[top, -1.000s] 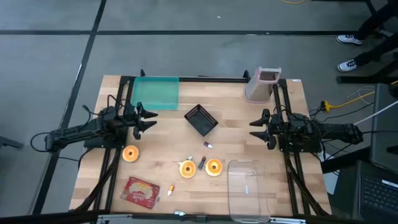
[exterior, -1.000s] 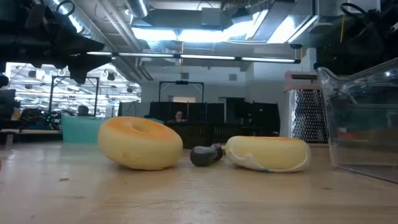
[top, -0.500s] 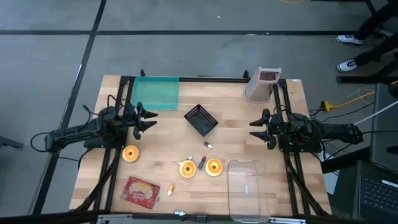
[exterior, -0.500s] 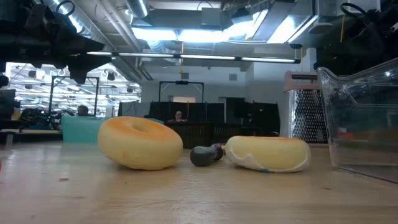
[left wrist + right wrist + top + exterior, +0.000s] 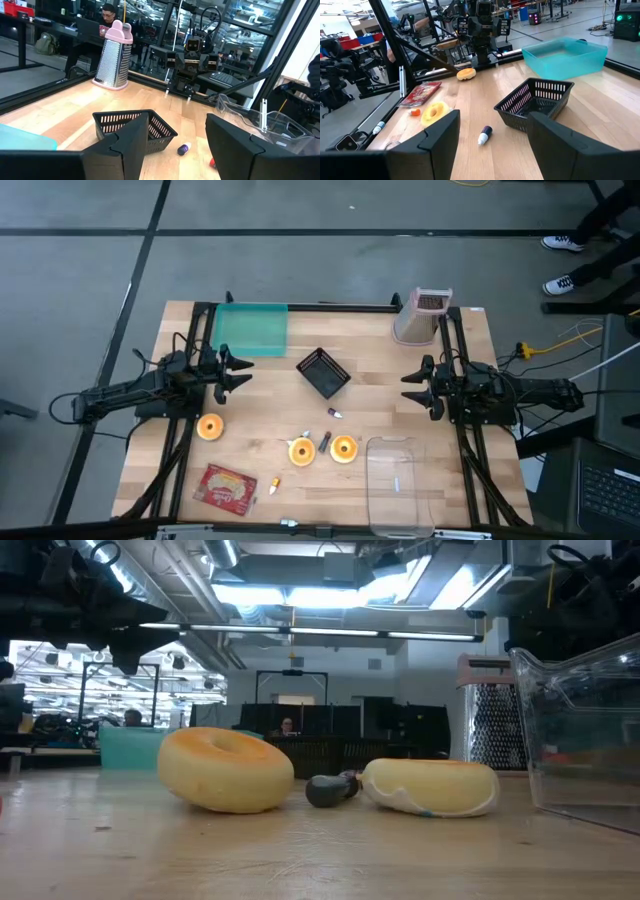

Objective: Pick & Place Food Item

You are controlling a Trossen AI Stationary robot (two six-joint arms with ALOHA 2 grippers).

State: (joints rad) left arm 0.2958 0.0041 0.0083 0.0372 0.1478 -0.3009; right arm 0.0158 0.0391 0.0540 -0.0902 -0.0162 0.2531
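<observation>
No food item is moved yet: the left gripper [image 5: 243, 371] and right gripper [image 5: 408, 388] both hang open and empty above the table [image 5: 380, 370]. The donuts [image 5: 301, 450] lie untouched on the table between them, nearer its front edge, beside the clear bin [image 5: 400, 485]; the whole pick and place remains

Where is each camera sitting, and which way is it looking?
High view: above the wooden table, facing straight down; both arms show.
Low view: at tabletop height, facing the yellow ring donut; arms overhead.
Left wrist view: on the left arm, facing the pink-topped metal grater; own fingers below.
Right wrist view: on the right arm, facing the teal plastic bin.
Both wrist views share the black mesh basket.
</observation>
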